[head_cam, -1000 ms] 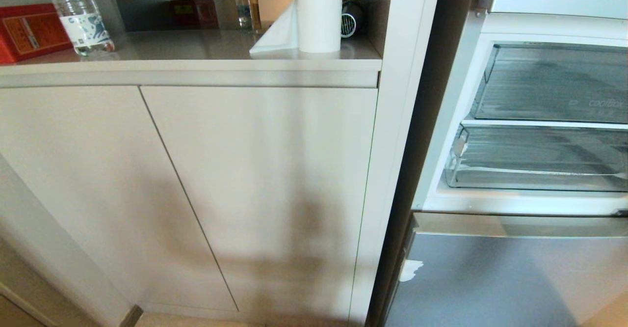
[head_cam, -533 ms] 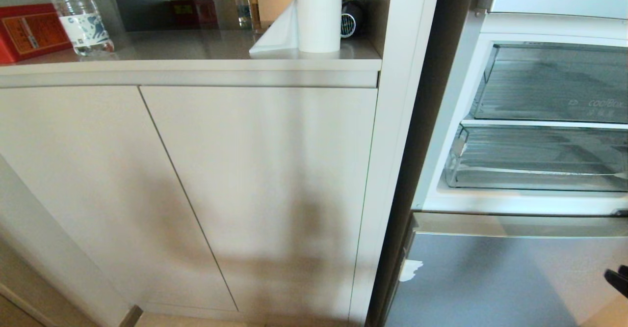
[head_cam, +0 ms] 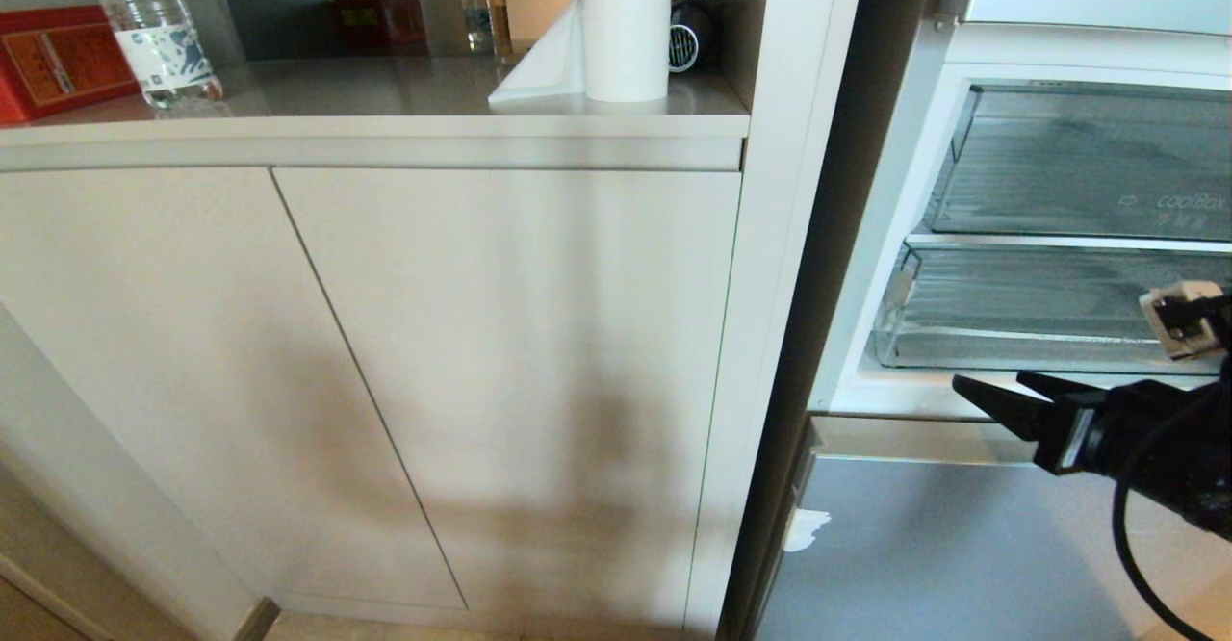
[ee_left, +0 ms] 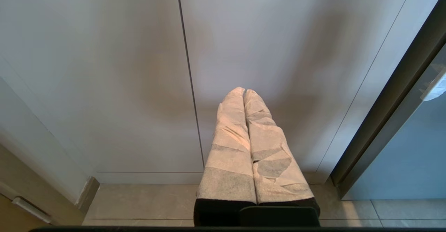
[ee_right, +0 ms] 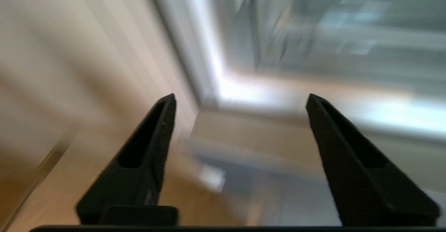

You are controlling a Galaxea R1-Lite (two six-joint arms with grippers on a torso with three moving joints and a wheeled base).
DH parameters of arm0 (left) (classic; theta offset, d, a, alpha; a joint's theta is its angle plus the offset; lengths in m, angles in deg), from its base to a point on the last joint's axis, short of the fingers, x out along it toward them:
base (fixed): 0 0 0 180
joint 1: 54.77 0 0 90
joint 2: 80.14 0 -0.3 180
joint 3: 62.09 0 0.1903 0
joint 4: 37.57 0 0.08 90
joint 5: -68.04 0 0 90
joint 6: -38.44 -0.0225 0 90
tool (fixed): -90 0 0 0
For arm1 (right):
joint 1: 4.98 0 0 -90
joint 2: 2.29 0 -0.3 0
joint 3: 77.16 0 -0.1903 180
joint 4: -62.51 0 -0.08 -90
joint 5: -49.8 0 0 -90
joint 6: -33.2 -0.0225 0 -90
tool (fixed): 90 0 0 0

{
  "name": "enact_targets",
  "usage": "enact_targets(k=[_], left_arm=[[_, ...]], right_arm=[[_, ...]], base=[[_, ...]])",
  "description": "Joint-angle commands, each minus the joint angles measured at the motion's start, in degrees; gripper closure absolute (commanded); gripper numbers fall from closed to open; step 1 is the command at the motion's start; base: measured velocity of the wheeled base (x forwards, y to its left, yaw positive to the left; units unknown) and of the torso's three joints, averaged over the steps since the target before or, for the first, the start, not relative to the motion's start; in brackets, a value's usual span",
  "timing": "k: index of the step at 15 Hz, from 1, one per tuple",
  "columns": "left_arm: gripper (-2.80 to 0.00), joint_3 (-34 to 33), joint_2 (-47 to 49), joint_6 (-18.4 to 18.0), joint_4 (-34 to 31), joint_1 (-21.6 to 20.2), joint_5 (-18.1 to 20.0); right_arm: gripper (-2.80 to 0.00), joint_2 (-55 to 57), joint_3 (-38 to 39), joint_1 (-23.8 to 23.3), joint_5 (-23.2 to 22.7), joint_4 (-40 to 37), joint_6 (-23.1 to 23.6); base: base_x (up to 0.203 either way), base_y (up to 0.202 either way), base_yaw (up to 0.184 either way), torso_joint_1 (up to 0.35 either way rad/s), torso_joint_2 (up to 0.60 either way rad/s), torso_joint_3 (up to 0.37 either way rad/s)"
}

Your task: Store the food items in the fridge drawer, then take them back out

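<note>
The fridge drawer (head_cam: 1039, 333) is the lower clear ribbed bin in the open fridge at the right, with a whitish patch on its front left corner. No food items show in any view. My right gripper (head_cam: 991, 383) reaches in from the right, just below the drawer's front, its black fingers pointing left. In the right wrist view that gripper (ee_right: 240, 98) is open and holds nothing. My left gripper (ee_left: 244, 91) hangs low before the cabinet doors, its wrapped fingers shut together on nothing.
A slightly taller clear bin (head_cam: 1078, 169) sits above the drawer. Under the fridge sill is a grey lower door (head_cam: 962, 554). Pale cabinet doors (head_cam: 385, 381) fill the left. On the counter stand a paper towel roll (head_cam: 626, 39), a water bottle (head_cam: 154, 25) and a red box (head_cam: 53, 59).
My right arm has swung up from the lower right edge into the head view and now sits in front of the fridge, below the drawer. Nothing else has moved.
</note>
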Motion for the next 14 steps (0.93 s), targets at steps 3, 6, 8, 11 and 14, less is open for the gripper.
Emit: enact_targets(k=[3,6,8,11,14], left_arm=[[0.00,0.0,0.1,0.0,0.0,0.0,0.0],[0.00,0.0,0.1,0.0,0.0,0.0,0.0],[0.00,0.0,0.1,0.0,0.0,0.0,0.0],[0.00,0.0,0.1,0.0,0.0,0.0,0.0],[0.00,0.0,0.1,0.0,0.0,0.0,0.0]], right_arm=[[-2.80,9.9,-3.5,1.7,10.5,10.5,3.4],[-2.80,13.7,-4.6,3.0,13.8,14.8,4.8],[-2.80,16.8,-5.8,3.2,15.2,18.3,5.9],[-2.80,19.7,-7.6,3.5,15.7,20.6,5.8],[-2.80,22.2,-9.5,3.6,16.5,22.0,5.6]], base=[[0.000,0.000,0.000,0.000,0.00,0.000],[0.000,0.000,0.000,0.000,0.00,0.000],[0.000,0.000,0.000,0.000,0.00,0.000],[0.000,0.000,0.000,0.000,0.00,0.000],[0.000,0.000,0.000,0.000,0.00,0.000]])
